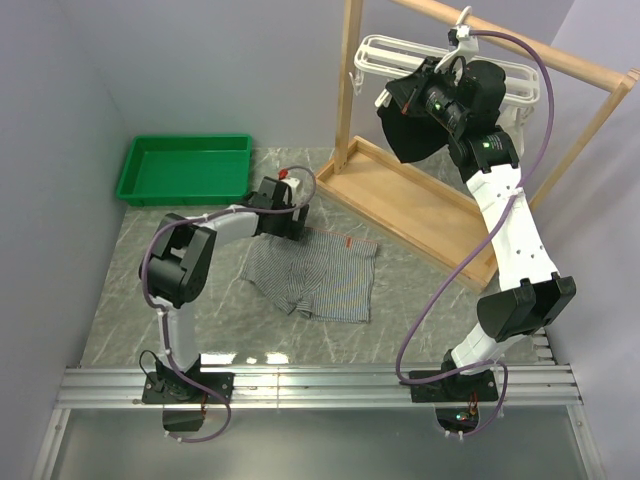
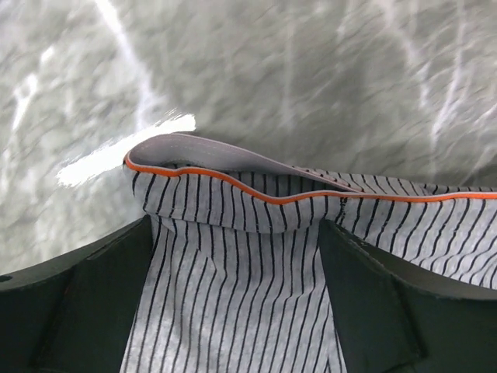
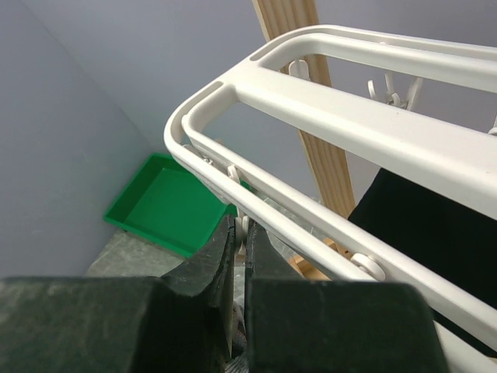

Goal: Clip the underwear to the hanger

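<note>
On the table (image 1: 130, 300): the underwear (image 1: 320, 275) lies spread flat, waistband toward the far side, just right of the left arm.
Left gripper (image 1: 285, 225): jaws spread wide and holding nothing, lowered over the waistband's far left corner.
Cloth against left fingers (image 2: 85, 303): striped fabric fills the gap between them, and the orange-edged waistband corner, folded up a little, lies just beyond the tips.
Up at the wooden rack (image 1: 420, 200): the hanger (image 1: 385, 50) hangs from the top rail, with a black garment (image 1: 425, 135) below it.
Right gripper (image 3: 241, 256): closed to a narrow slit on a white clip (image 3: 242, 229) under the hanger's near bar.
Only in the left wrist view: the waistband's lifted fold.
Only in the right wrist view: the pinched clip, hidden by the arm in the top view.
Only in the top view: the whole outline of the shorts.
</note>
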`<state>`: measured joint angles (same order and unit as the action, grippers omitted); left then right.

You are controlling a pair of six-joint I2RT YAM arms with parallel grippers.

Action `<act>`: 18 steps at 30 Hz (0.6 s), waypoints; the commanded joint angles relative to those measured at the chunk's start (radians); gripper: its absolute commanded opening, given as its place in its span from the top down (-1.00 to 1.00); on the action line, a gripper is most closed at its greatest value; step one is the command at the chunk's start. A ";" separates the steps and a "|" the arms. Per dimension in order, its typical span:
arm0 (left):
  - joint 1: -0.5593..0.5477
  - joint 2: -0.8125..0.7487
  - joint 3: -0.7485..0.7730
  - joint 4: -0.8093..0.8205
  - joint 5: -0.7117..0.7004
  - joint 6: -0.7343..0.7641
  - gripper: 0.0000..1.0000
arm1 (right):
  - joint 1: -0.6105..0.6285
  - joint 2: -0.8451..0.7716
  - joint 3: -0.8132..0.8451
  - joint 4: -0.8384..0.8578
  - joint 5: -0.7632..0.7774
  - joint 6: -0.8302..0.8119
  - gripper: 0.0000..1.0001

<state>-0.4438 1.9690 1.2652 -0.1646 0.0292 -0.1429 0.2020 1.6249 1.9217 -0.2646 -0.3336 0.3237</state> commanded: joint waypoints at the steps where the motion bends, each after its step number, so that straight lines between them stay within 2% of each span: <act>1: -0.039 0.059 0.006 -0.009 0.008 -0.017 -0.82 | -0.010 -0.013 -0.004 0.005 -0.002 -0.005 1.00; 4: -0.049 0.094 0.019 -0.030 -0.002 -0.037 -0.61 | -0.012 -0.017 -0.010 0.008 -0.001 -0.006 1.00; 5: -0.050 0.102 0.022 -0.035 -0.006 -0.044 -0.45 | -0.012 -0.016 -0.012 0.008 -0.001 -0.006 1.00; 7: -0.056 0.114 0.025 -0.035 -0.009 -0.041 -0.30 | -0.015 -0.020 -0.020 0.008 -0.002 -0.005 1.00; 8: -0.065 0.122 0.029 -0.030 -0.017 -0.032 -0.13 | -0.016 -0.022 -0.027 0.010 -0.004 -0.005 1.00; 10: -0.076 0.134 0.037 -0.027 -0.014 -0.020 0.06 | -0.012 -0.025 -0.033 0.011 -0.005 -0.003 1.00; 11: -0.085 0.146 0.048 -0.032 -0.011 -0.009 0.23 | -0.013 -0.025 -0.036 0.011 -0.008 -0.005 1.00; 15: -0.110 0.166 0.075 -0.020 0.001 0.025 0.52 | -0.013 -0.026 -0.049 0.014 -0.010 0.006 1.00; 18: -0.127 0.163 0.094 0.007 0.009 0.046 0.88 | -0.012 -0.028 -0.055 0.019 -0.013 0.009 1.00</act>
<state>-0.5343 2.0743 1.3666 -0.0834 -0.0223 -0.1204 0.1925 1.6249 1.8877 -0.2619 -0.3340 0.3244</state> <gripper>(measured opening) 0.111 0.046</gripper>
